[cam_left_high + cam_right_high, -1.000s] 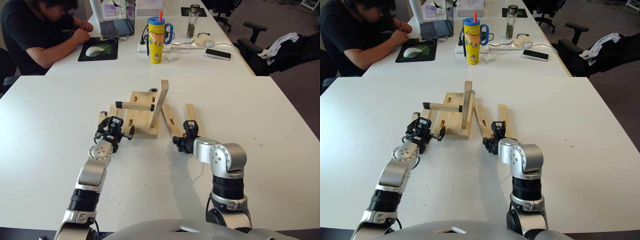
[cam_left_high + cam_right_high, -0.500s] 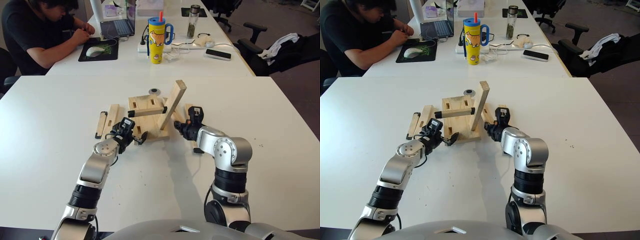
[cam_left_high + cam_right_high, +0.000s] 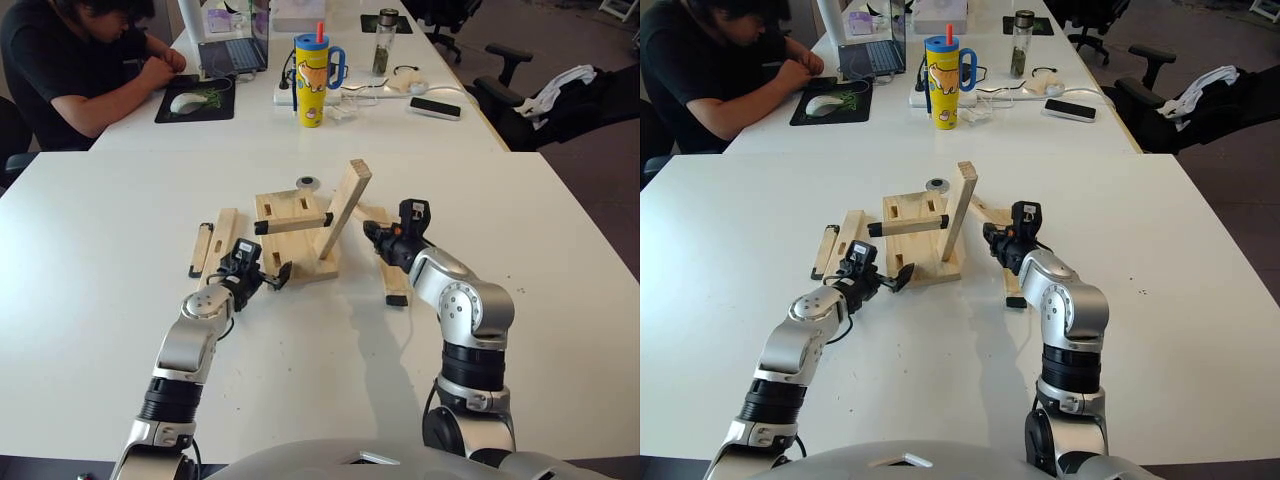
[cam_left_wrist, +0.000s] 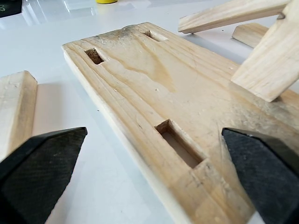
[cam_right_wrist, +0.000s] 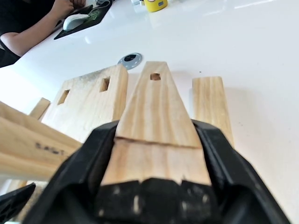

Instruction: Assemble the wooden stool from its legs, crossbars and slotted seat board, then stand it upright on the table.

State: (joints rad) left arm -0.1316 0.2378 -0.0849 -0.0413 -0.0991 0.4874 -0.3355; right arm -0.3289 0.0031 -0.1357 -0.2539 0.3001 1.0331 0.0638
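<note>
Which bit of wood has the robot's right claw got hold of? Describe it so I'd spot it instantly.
On the white table, find the flat seat board with a leaning plank stuck in it. Just to its right, the held leg is a straight stick pinched in the right gripper; its neighbour, the loose leg, lies free on the table.

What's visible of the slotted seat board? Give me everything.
The seat board is a pale, rectangular slab of bare wood with visible grain, lying flat on the white table. Rectangular slots are cut near its corners. A leg rises tilted from its near right corner, and a crossbar juts from that leg across the board. The open left gripper sits at the near left corner; whether it touches the board cannot be told.
</note>
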